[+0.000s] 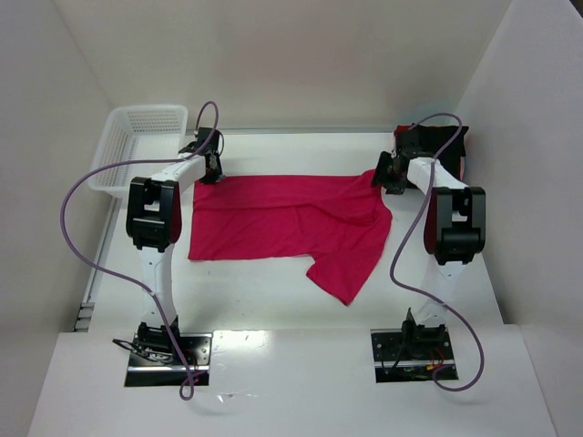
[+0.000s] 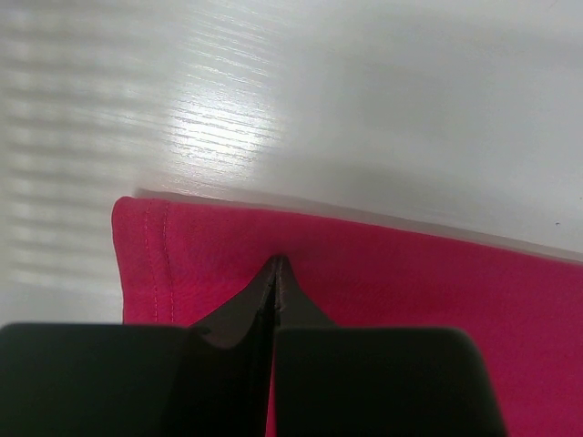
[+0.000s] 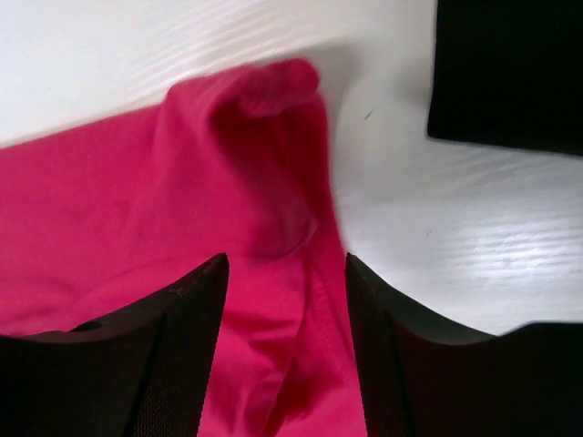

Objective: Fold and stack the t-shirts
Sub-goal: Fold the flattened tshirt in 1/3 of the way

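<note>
**Left jaws shut at the hem corner, right jaws apart over a bunched edge**

On my left wrist camera the left gripper (image 2: 278, 264) has its fingers pressed together into one dark wedge. The tip sits on the crimson t-shirt (image 1: 282, 218) just inside its stitched corner. A thin red sliver shows between the fingers lower down, but I cannot tell whether any cloth is caught there.

On the right wrist camera the right gripper (image 3: 287, 264) stands with its jaws apart. A rumpled ridge of red cloth rises between and beyond them, and neither finger is closed on it.

This view shows the black t-shirt (image 3: 510, 73) plainly. It is a flat dark patch apart from the red edge, with bare table (image 1: 273, 291) between them.

The overhead camera gives me what the wrists cannot. The crimson shirt lies spread across the middle of the table, with one sleeve trailing toward the bases. One gripper sits at each far corner of it. A white mesh basket (image 1: 118, 150) stands beyond the left arm.
</note>
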